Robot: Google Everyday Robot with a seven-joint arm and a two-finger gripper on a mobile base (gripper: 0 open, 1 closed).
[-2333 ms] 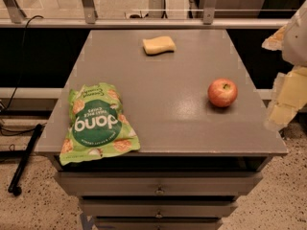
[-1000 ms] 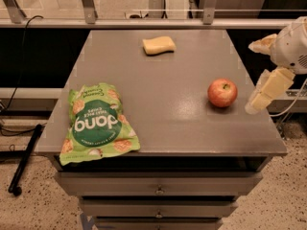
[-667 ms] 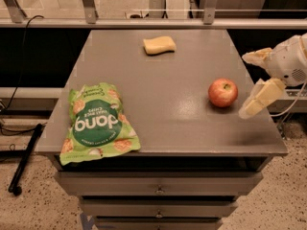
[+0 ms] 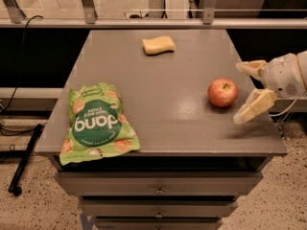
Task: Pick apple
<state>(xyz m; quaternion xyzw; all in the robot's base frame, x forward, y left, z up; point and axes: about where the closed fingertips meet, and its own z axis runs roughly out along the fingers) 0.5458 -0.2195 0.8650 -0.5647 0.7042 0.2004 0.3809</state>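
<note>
– On the grey table [image 4: 163, 95], where is the apple [image 4: 222, 92]?

– Toward the right side, nearer the front edge than the back. It is red with a yellowish patch on top, sits upright on the bare tabletop, and nothing touches it.

– And the gripper [image 4: 239, 93]?

– Just beside the apple, on its right, reaching in from the right edge of the view. Its two pale fingers are spread wide, one behind the apple's right side and one in front of it. They grasp nothing, and neither finger meets the fruit. The front finger throws a shadow on the table near the right front corner.

– Anything to read?

– Only on the green snack bag [image 4: 98, 122] at the front left corner, which slightly overhangs the edge. It lies flat and upside down to the camera. The big white letters in its dark green circle show as "buop", so turned round they read "dang". Smaller lines stand above and below that word, but I cannot read them. Round pale chips are printed around the circle.

– What else?

– A pale yellow sponge [image 4: 159, 45] near the back edge, well apart from the apple. Drawers [image 4: 158, 183] with small knobs sit under the tabletop. A black rod [image 4: 26, 157] leans on the speckled floor at the left, and a metal rail [image 4: 144, 22] runs behind the table.
</note>
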